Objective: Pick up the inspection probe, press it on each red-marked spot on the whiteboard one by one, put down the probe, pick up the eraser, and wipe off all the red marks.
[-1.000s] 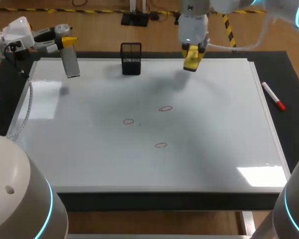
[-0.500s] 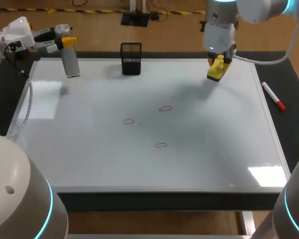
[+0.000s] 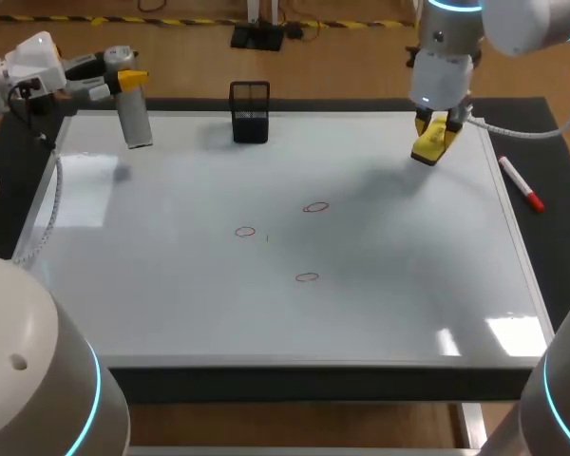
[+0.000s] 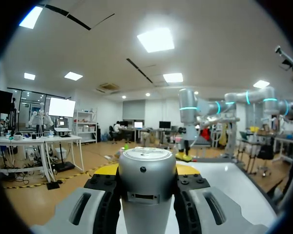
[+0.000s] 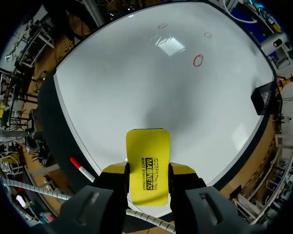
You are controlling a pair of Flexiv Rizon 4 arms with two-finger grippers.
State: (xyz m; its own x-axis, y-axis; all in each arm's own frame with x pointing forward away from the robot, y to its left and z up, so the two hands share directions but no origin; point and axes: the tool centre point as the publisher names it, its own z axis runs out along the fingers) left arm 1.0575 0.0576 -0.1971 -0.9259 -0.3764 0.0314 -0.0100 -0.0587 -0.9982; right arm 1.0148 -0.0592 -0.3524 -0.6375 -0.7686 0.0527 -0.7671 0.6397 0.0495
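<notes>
A silver cylindrical probe (image 3: 135, 121) hangs over the whiteboard's (image 3: 171, 285) far left corner, with my left gripper (image 3: 128, 84) shut on its top. In the left wrist view the probe (image 4: 146, 170) fills the gap between the fingers (image 4: 105, 187). Over the board's far right part, my right gripper (image 3: 442, 122) is shut on a yellow eraser (image 3: 433, 142). The right wrist view shows the eraser (image 5: 147, 156) sticking out ahead of the fingers, above bare board. Three red circles (image 3: 315, 206) (image 3: 245, 232) (image 3: 307, 277) mark the board's middle, also in the right wrist view as red circles (image 5: 198, 60).
A black mesh holder (image 3: 250, 112) stands at the board's far edge, left of the middle. A red and white marker (image 3: 521, 183) lies on the dark mat beyond the board's right edge. The holder (image 5: 264, 97) and the marker (image 5: 83, 168) also show in the right wrist view.
My right arm has carried the eraser to the right along the far side of the board, from near the holder toward the far right corner. The left arm and probe have kept still.
</notes>
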